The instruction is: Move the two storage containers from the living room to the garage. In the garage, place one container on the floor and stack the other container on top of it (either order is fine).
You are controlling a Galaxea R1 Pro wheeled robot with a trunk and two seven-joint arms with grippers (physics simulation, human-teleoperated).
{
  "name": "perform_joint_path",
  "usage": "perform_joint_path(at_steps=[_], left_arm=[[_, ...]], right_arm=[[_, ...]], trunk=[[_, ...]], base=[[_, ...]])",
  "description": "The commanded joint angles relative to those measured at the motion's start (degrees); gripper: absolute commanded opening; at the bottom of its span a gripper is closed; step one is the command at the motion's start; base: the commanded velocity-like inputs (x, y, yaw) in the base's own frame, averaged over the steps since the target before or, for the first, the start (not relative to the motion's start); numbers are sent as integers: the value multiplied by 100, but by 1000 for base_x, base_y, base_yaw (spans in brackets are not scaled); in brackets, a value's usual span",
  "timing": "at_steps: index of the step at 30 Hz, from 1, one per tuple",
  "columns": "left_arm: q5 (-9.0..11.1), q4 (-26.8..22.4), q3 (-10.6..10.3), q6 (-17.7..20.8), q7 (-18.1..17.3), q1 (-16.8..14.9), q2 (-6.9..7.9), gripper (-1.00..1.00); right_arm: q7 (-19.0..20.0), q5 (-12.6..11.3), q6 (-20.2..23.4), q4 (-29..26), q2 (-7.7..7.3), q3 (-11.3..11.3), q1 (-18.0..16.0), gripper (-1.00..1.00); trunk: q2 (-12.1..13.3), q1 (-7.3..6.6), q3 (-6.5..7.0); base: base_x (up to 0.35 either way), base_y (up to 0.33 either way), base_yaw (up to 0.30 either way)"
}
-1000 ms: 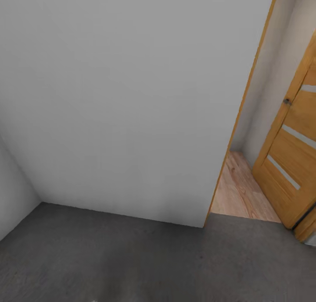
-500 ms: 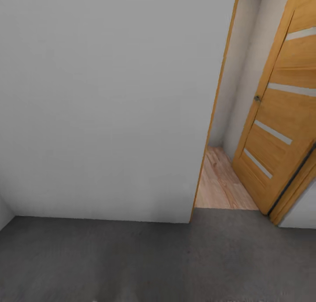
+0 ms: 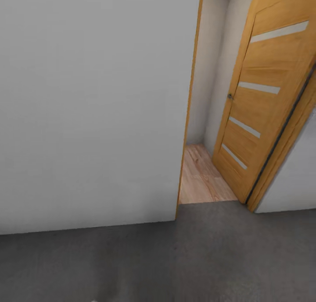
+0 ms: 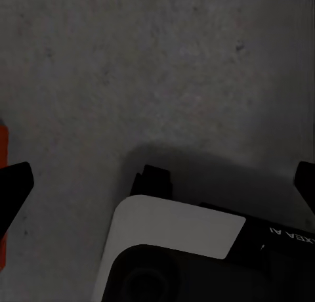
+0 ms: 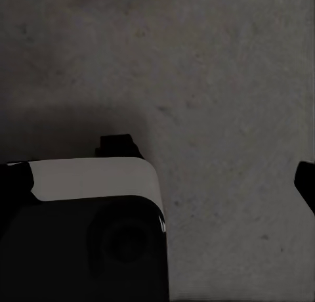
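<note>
**Robot swinging toward the garage doorway, grippers empty**

Over the last second the head view has panned: the doorway [image 3: 199,175] sat at the far right edge, now it's right of centre, with the open wooden door [image 3: 254,104] showing nearly in full. That's camera motion (base or trunk turning), not the door moving. Likely reading: the robot is lining up to leave the garage for the light wood-plank floor [image 3: 199,179] beyond, probably heading for a container in the living room.

Left gripper [image 4: 157,184] in the left wrist view: fingertips [image 4: 14,184] at opposite edges of the frame, spread wide, nothing between them. Right gripper [image 5: 157,177] in the right wrist view: same, splayed and empty. Both hang over the dark concrete floor [image 3: 175,258].

Task thing: a thin orange-red sliver at the left wrist view's edge [image 4: 2,184], just beside that fingertip, looks like one storage container on the concrete (too little visible to be sure).

Clearance:
- Grey wall [image 3: 87,109] close ahead on the left, ending at the wooden jamb [image 3: 188,118].
- The door leaf angles into the opening from the right, so the gap is narrow.
- Concrete near the robot is open.
</note>
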Motion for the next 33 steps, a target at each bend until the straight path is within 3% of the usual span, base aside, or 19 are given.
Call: perform_joint_path(at_steps=[1,33], left_arm=[[31,0,6,17,12,-3,1,100],[31,-1,6,17,12,-3,-69,100]], right_arm=[[1,-60,-32,18,6,44,-7,100],[3,-60,-31,16,4,39,-7,100]], trunk=[[-3,0,-5],[-3,0,-5]], base=[[0,0,-288],[0,0,-289]])
